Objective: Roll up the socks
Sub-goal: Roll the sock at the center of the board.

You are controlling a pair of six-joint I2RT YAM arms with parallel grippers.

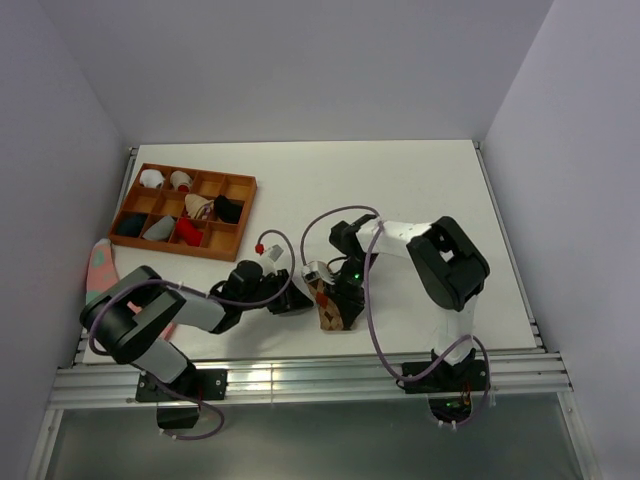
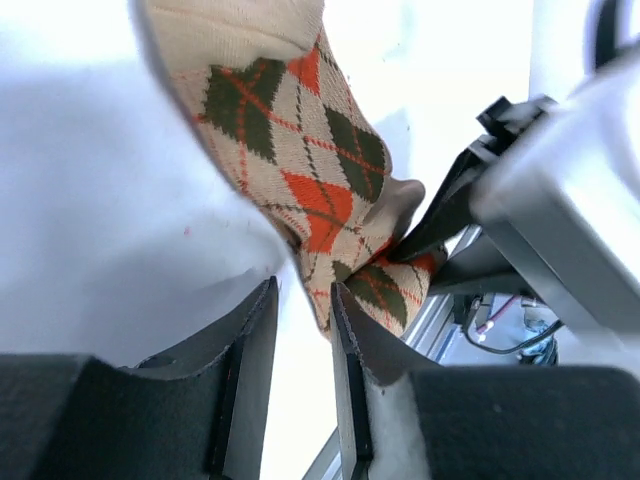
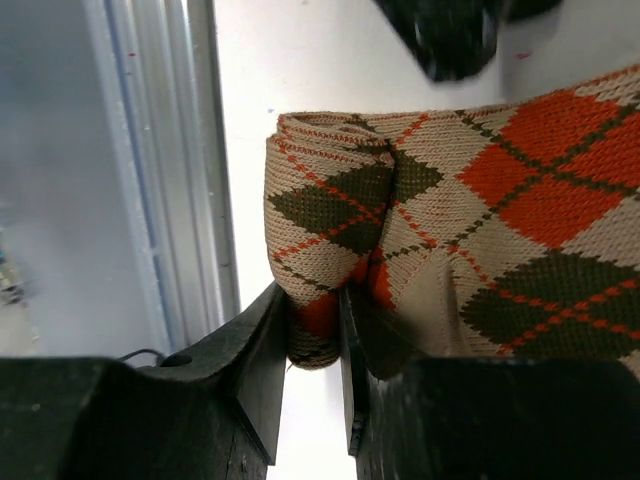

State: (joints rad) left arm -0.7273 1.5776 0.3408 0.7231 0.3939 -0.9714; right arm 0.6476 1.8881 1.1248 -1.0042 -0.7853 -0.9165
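The tan argyle sock (image 1: 338, 314) lies near the table's front edge between the two arms. In the right wrist view its folded end (image 3: 330, 240) bulges between the fingers, and my right gripper (image 3: 312, 300) is shut on that fold. From the left wrist view the sock (image 2: 300, 130) stretches away past the fingertips. My left gripper (image 2: 303, 290) is open a little with bare table and a bit of the sock in the gap, its right finger (image 2: 350, 340) against the sock's edge. In the top view the left gripper (image 1: 292, 300) is just left of the sock and the right gripper (image 1: 332, 292) is over it.
A wooden tray (image 1: 240, 226) with several compartments holding small fabric bundles, one of them red (image 1: 187, 232), stands at the back left. A pink sock (image 1: 100, 266) lies at the table's left edge. The metal rail (image 1: 300, 378) runs along the front edge.
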